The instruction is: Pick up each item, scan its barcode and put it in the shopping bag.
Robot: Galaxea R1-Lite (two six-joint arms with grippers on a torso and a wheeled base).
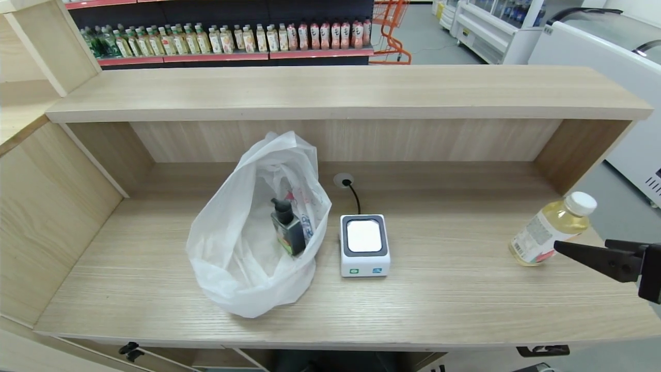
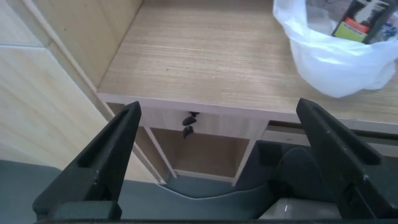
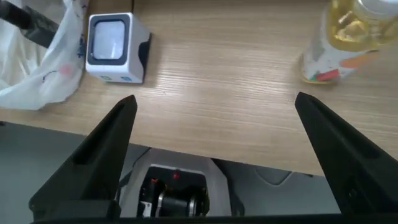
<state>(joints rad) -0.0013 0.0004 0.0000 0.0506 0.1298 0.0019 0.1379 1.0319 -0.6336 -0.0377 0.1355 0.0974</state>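
Head view: the bag (image 1: 242, 248) stands open on the counter (image 1: 439, 299), left of centre, with the scanner (image 1: 364, 245) just beside it on its right, window facing up.
Done: one dark pump bottle (image 1: 287, 230) sits inside the bag, leaning against its wall; I judge that item finished.
Remaining: a yellow bottle (image 1: 550, 230) with a white cap stands at the counter's right end, well apart from scanner and bag. It is not gripped, not scanned and not bagged.
Right gripper (image 3: 214, 106): jaws wide and empty, at the counter's front edge, near the yellow bottle but not touching it.
Left gripper (image 2: 219, 106): jaws wide and empty, hanging low off the counter's front left corner, apart from the bag.
Progress: roughly halfway by the items in sight, one in and one out.
Still to do: grasp the yellow bottle, bring its label to the scanner window, then carry it across and drop it into the bag mouth.
Risk: the bag is soft, so its mouth may fold shut.
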